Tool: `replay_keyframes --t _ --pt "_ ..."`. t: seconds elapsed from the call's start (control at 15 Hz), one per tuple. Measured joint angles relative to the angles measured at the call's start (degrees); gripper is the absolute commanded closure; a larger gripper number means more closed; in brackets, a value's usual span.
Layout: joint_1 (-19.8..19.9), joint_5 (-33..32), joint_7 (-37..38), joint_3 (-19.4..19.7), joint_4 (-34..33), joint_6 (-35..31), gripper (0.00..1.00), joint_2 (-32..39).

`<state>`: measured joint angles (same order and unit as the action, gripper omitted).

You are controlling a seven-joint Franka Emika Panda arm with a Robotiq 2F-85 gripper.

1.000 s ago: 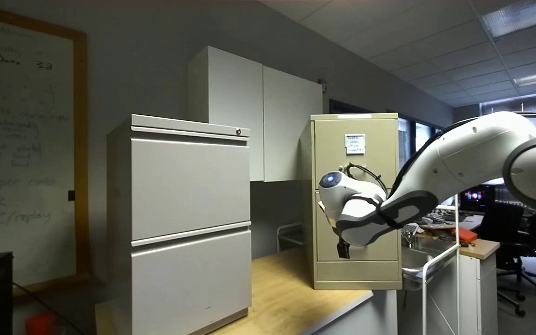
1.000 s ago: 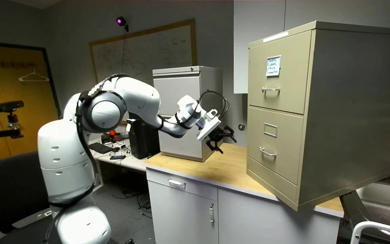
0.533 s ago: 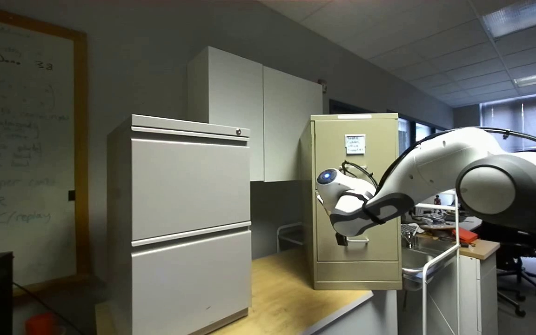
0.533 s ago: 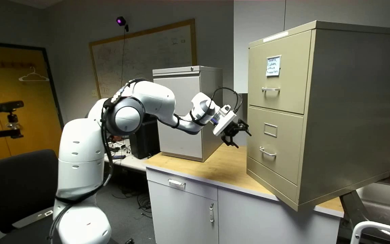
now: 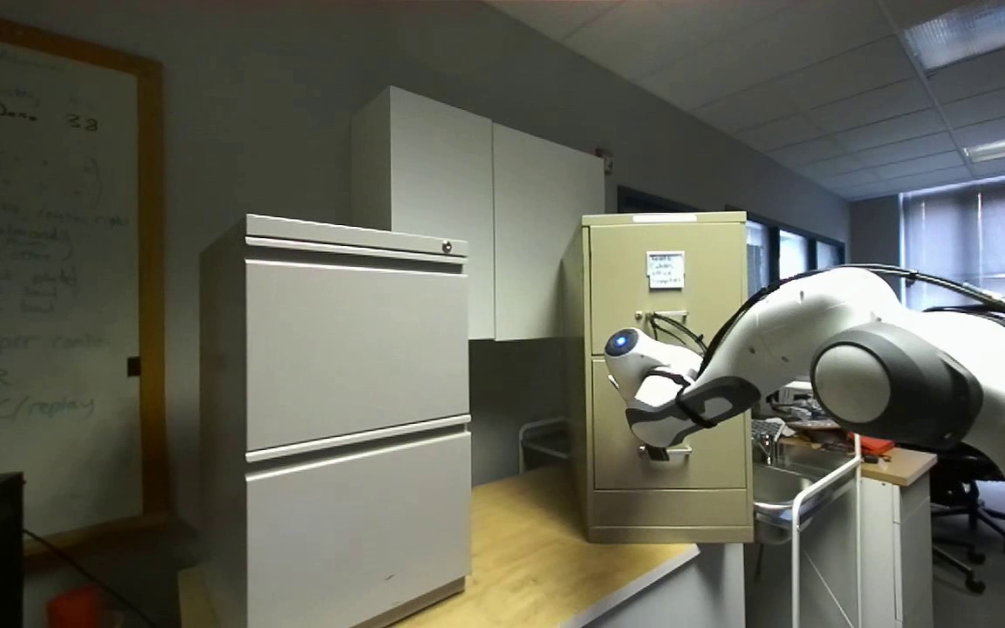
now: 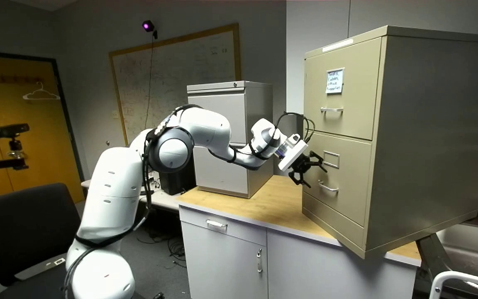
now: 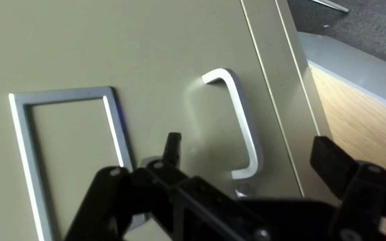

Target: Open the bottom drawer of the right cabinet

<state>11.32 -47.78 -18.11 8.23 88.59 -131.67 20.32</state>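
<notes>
Bottom drawer closed, lower front of the right cabinet. Gripper near it, jaws spread wide; wrist view shows silver handle between the fingers, contact unclear. Right cabinet and pale grey cabinet stand apart on wooden counter.

A pale grey cabinet stands on the wooden countertop, a framed whiteboard on the wall behind.

The claw has moved closer to the bottom drawer.
</notes>
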Motion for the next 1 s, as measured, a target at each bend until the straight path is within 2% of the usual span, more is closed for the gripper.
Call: replay_keyframes --t 0.4,0.87,0.93,1.0 --pt "2.0 2.9 -0.8 0.5 -1.8 0.0 0.0 4.0" --pt "2.3 10.4 -2.6 0.4 -3.5 0.2 0.0 6.8" --pt "2.3 11.2 -3.0 0.4 -3.7 0.3 0.25 6.8" --pt "2.3 11.9 -3.4 0.4 -3.9 0.5 0.25 6.9"
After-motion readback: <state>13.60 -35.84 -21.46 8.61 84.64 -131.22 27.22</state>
